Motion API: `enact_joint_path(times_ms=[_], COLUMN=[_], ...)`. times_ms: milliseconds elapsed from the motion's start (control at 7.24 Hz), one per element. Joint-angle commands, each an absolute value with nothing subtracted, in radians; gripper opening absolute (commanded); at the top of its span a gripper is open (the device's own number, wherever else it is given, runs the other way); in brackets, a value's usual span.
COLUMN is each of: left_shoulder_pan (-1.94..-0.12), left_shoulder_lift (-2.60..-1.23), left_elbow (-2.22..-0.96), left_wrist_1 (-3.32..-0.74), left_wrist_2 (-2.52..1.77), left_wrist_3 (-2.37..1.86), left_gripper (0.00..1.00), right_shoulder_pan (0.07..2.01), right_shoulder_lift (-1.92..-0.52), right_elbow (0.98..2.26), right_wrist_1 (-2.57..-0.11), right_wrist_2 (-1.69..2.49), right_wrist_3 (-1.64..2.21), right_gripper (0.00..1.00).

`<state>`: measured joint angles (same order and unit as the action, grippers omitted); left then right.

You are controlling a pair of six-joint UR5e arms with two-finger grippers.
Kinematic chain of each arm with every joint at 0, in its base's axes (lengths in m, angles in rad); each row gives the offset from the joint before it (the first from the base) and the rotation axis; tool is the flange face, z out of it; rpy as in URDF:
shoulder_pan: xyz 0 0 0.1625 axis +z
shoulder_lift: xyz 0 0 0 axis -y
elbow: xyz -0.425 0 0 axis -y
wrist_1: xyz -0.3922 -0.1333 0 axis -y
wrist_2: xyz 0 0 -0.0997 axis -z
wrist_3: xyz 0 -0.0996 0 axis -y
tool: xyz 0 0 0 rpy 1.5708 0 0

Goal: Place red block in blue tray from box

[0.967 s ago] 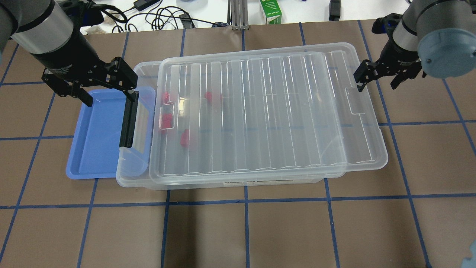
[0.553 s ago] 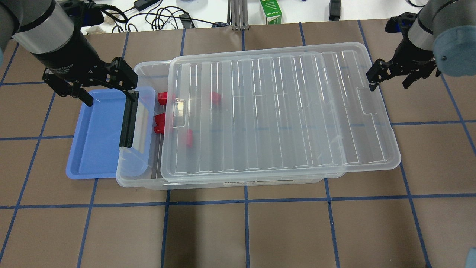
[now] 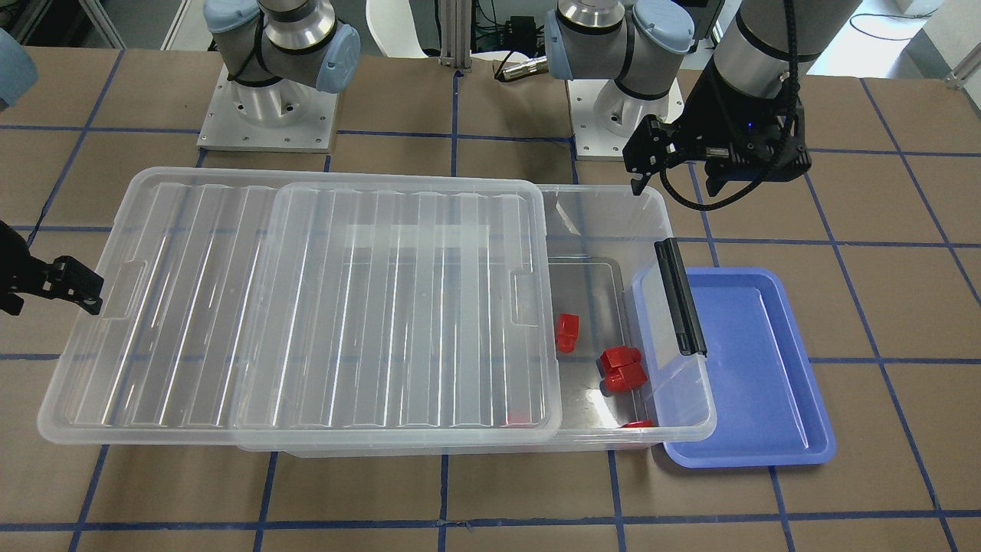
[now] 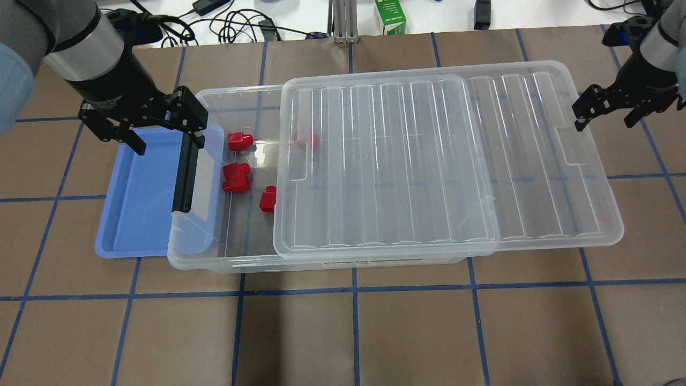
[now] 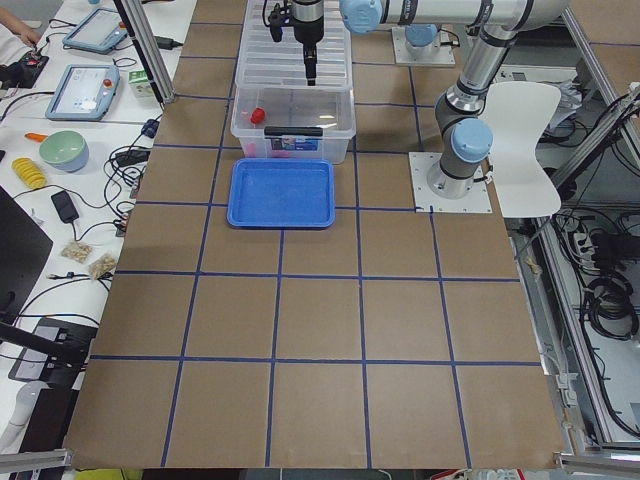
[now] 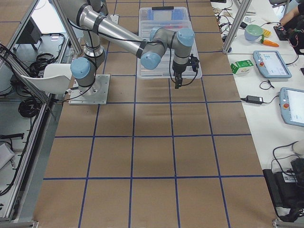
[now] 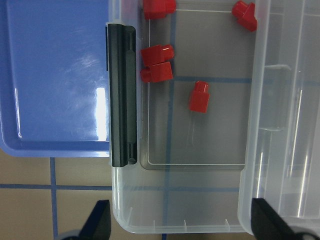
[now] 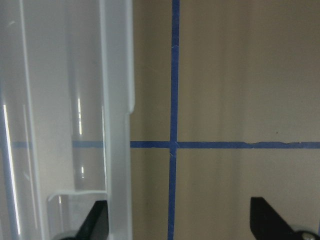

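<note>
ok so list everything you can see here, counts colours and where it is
box: 1, clear, mid table, uncovered at its left end
lid: 1, clear ribbed, on the box, offset and overhanging to the right
clip bar: 1, black, box's left end
red blocks: 5, red, inside the box near the clip bar; one under the lid, one partly
blue tray: 1, blue, at the box's left end, nothing in it
carton: 1, green, beyond the far edge
cables: several, black, beyond the far edge
table: 1, brown, blue tape grid
left gripper: open, empty, over the tray's far end
right gripper: open, empty, by the lid's right end
</note>
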<state>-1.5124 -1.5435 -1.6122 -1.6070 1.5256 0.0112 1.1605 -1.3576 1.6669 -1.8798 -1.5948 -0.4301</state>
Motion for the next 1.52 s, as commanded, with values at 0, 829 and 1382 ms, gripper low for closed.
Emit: enact_joint_path(times_ms=[0, 829, 1382], left_shoulder_pan=[-1.520, -1.603, -1.612], left_shoulder_lift=[-1.565, -1.679, -1.765], left_elbow=[-1.696, -1.790, -1.920], left_wrist_1=[-1.498, -1.327, -1.105], left_wrist_2=[1.523, 1.522, 1.513], left_wrist_3=[0.003, 0.040, 0.061], left_gripper=[0.87, 0.65, 0.65], right_shoulder_pan=[1.121, 1.081, 1.109], right_shoulder_lift=[-1.358, -1.371, -1.399], right_elbow=[1.666, 1.661, 1.503], right_wrist_1=[-1.881, -1.871, -1.688], right_wrist_2=[-1.595, -1.583, -1.585], right_wrist_3=[-0.475, -0.509, -0.506], right_gripper=[1.00, 1.00, 1.00])
